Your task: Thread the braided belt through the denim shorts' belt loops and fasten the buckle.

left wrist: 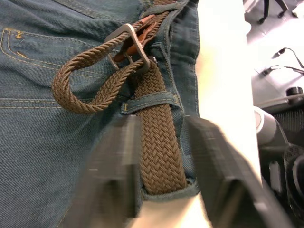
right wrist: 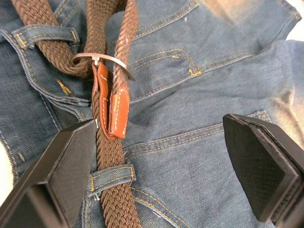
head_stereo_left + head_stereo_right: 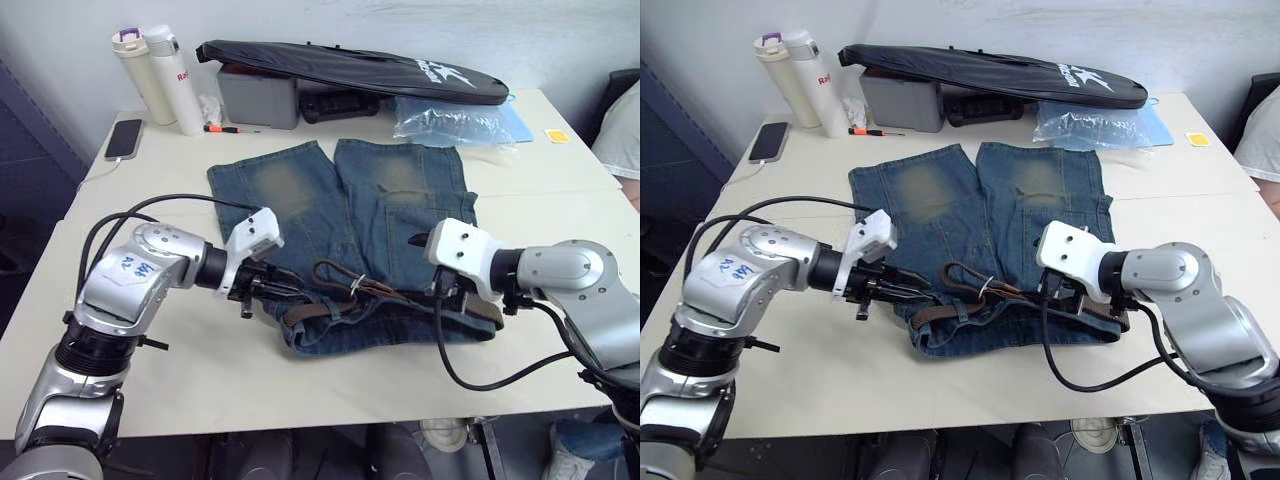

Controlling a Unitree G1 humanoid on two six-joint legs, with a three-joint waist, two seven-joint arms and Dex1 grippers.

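Note:
The denim shorts point(image 3: 340, 200) lie flat on the table, waist toward me. Along the waistband runs the braided belt point(image 3: 390, 298), under a belt loop point(image 1: 152, 100) and another belt loop point(image 2: 111, 175). Its free end passes through the silver buckle point(image 1: 128, 45) and bulges out in a slack bend point(image 3: 335, 270) over the denim. A tan leather tab point(image 2: 111, 107) sits by the buckle point(image 2: 102, 59). My left gripper point(image 3: 275, 287) is closing at the waist's left end, its fingers on either side of the belt. My right gripper point(image 3: 450, 297) is open low over the waist's right part, holding nothing.
At the table's back stand two white bottles point(image 3: 160, 75), a phone point(image 3: 124, 138), a grey box point(image 3: 258, 98) under a black bag point(image 3: 350, 68), and a plastic bag point(image 3: 450, 118). A small yellow note point(image 3: 557, 135) lies far right. A person's sleeve point(image 3: 620, 130) shows at the right edge.

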